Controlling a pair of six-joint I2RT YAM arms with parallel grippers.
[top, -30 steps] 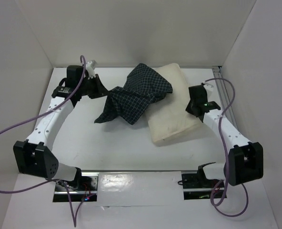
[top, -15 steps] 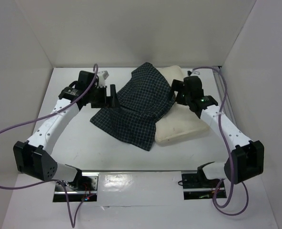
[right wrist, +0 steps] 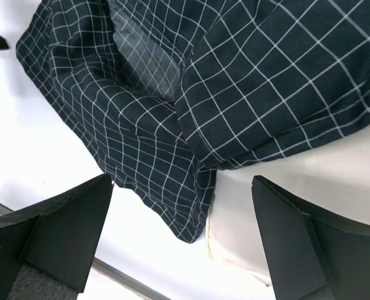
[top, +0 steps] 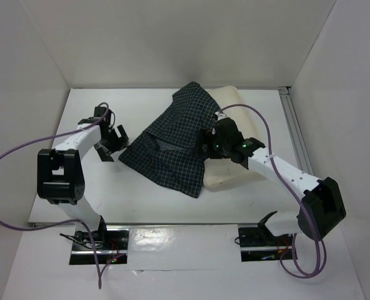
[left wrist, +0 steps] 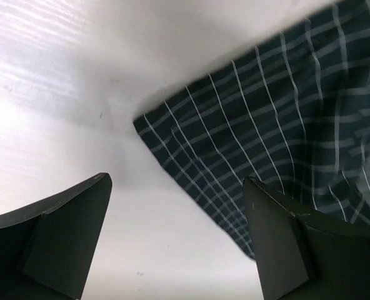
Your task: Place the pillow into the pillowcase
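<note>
The checked pillowcase is seen draped across the cream pillow, which is not yet sleeved. The left gripper and right gripper are held empty, jaws wide apart, at the cloth's edges, seemingly poised to take hold.

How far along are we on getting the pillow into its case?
Done: the pillowcase is draped over the left part of the pillow; whether any is inside, I cannot tell. In hand: nothing; left gripper and right gripper are open, empty. Left: its right side lies bare, so sleeving remains.
</note>
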